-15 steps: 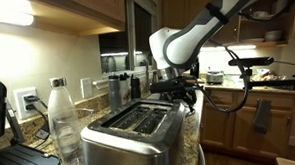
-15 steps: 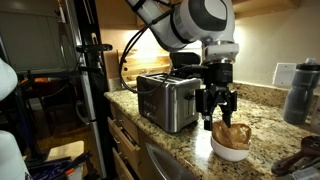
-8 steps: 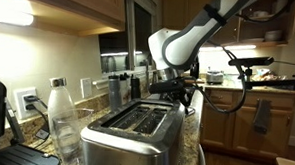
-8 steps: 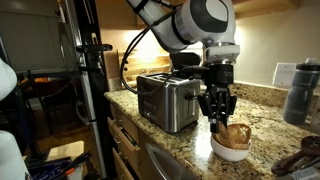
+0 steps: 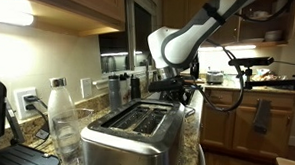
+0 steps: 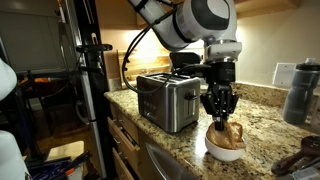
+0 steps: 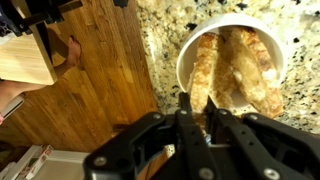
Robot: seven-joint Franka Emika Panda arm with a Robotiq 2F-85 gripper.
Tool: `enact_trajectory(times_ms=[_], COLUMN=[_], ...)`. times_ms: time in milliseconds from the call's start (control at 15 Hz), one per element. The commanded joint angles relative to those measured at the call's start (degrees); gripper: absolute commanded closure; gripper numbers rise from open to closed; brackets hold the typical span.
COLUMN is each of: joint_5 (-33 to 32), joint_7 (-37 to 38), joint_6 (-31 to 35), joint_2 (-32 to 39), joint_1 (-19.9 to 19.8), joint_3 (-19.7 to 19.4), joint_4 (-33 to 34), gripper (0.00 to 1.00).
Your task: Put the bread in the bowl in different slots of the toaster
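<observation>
A white bowl [image 6: 226,152] stands on the granite counter just beside the steel toaster [image 6: 165,100]. It holds tan bread slices [image 7: 250,60] standing on edge. In the wrist view my gripper [image 7: 200,103] reaches down into the bowl [image 7: 184,58], its two dark fingers pinched on the leftmost bread slice [image 7: 203,65]. From outside, the gripper [image 6: 220,122] hangs down at a slight tilt into the bowl with its fingers close together. The toaster [image 5: 135,132] shows two long dark slots on top, both empty. In that exterior view the gripper and bowl are hidden behind the toaster.
A clear bottle with a silver cap [image 5: 58,114] stands close to the toaster. A dark bottle [image 6: 299,92] sits at the back of the counter past the bowl. The counter edge and wooden cabinet fronts [image 7: 95,90] lie just beside the bowl.
The fingers, spread over the bowl a second ago, have come together on a bread slice. The gripper has shifted slightly sideways.
</observation>
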Motion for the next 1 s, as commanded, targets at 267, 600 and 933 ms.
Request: enact_trajectory(times_ms=[267, 600, 933], joint_5=[-1.56, -3.64, -4.62], joint_7=[1.36, 1.53, 1.39], joint_6=[-1.38, -3.33, -5.07], joint_2=[-0.12, -0.96, -0.86], joint_1=[1.55, 2.42, 2.86], joint_3=[-1.16, -0.90, -0.84], joint_4=[1.26, 3.66, 5.64], gripper=[0.90, 0.90, 0.90])
